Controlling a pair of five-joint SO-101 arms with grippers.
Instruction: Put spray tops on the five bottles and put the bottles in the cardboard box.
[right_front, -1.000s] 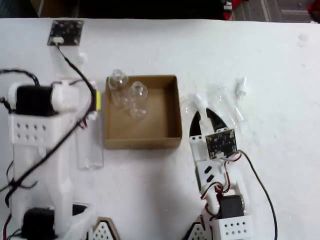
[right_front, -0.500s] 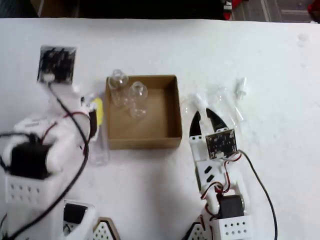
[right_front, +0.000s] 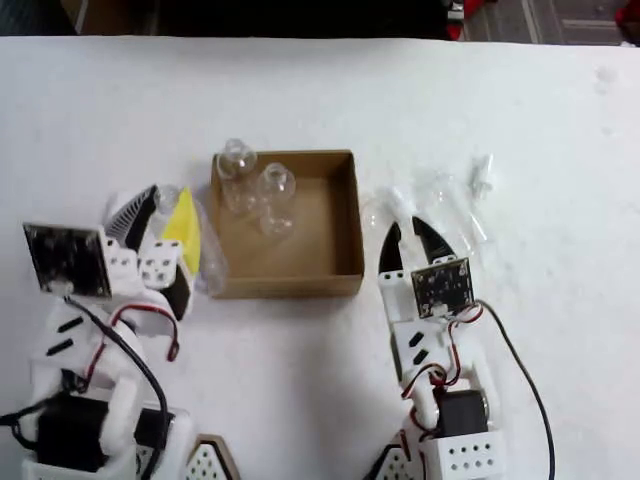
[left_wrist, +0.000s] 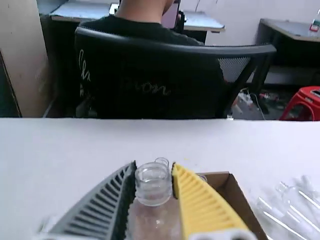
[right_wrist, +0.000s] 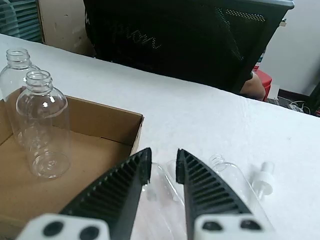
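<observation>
Standing in the box (right_front: 357, 215), two bottles (right_front: 275, 186) lack tops (right_front: 484, 172); the left gripper (left_wrist: 154, 170) grasps a third bottle (left_wrist: 152, 184) beside it, while the right gripper (right_front: 410, 232) gapes empty.

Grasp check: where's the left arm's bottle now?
The bottle is clamped in the left gripper; in the high view it sits just off the left wall of the cardboard box, near its front corner.
</observation>
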